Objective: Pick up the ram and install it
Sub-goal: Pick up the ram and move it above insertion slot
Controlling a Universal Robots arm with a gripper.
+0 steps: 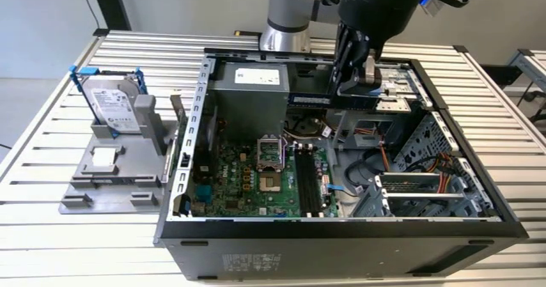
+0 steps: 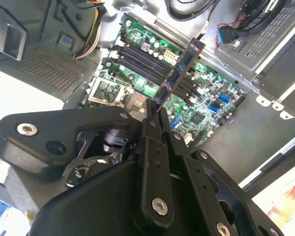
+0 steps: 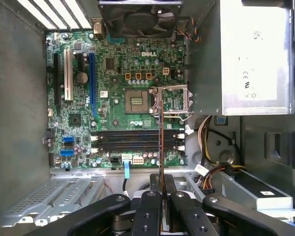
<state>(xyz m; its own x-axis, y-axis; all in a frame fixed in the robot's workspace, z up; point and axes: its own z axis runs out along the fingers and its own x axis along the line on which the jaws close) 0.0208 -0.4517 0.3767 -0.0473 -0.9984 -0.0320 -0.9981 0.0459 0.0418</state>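
The held end of the ram (image 2: pixel 179 72) (inside the claw (image 2: pixel 154 109)) is hidden.

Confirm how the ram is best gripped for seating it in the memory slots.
Pinch its two flat faces from above, as the gripper does now: the ram is a thin flat stick, so the faces give the fingers broad contact, and the lower edge is left free for the memory slots. The hold sits toward one end; nearer the middle would likely press more evenly.

Dark ram (image 2: pixel 179 73), green motherboard (image 3: pixel 113 103), black slots (image 3: pixel 137 140), blue-railed silver drive (image 1: pixel 111 101)
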